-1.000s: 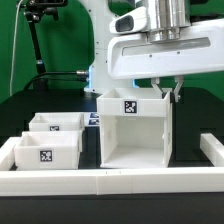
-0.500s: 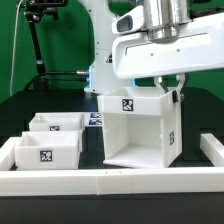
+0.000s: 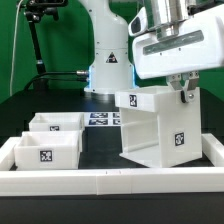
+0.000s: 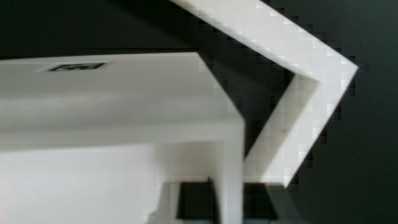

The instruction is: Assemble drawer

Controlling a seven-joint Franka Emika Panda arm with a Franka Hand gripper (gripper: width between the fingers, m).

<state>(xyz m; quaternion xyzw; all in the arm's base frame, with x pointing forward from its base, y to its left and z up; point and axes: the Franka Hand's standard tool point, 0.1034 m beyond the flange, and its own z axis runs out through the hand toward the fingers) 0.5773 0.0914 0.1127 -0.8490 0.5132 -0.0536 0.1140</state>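
The tall white boxy casing (image 3: 152, 128) stands tilted and turned at the exterior view's right, its open side facing the left front, with tags on top and on its side. My gripper (image 3: 184, 92) is shut on the casing's upper right wall. In the wrist view the casing (image 4: 107, 120) fills the lower left of the frame and a thin wall runs between my dark fingers (image 4: 192, 203). Two small white trays (image 3: 47, 148) (image 3: 57, 125) with tags sit at the exterior view's left.
A low white rim wall (image 3: 100, 180) runs along the front and sides (image 3: 212, 150). The marker board (image 3: 103, 119) lies behind the casing. The robot base (image 3: 105, 60) stands at the back.
The gripper has moved to the exterior view's right with the casing, which has slid right and rotated so its tagged side wall now shows.
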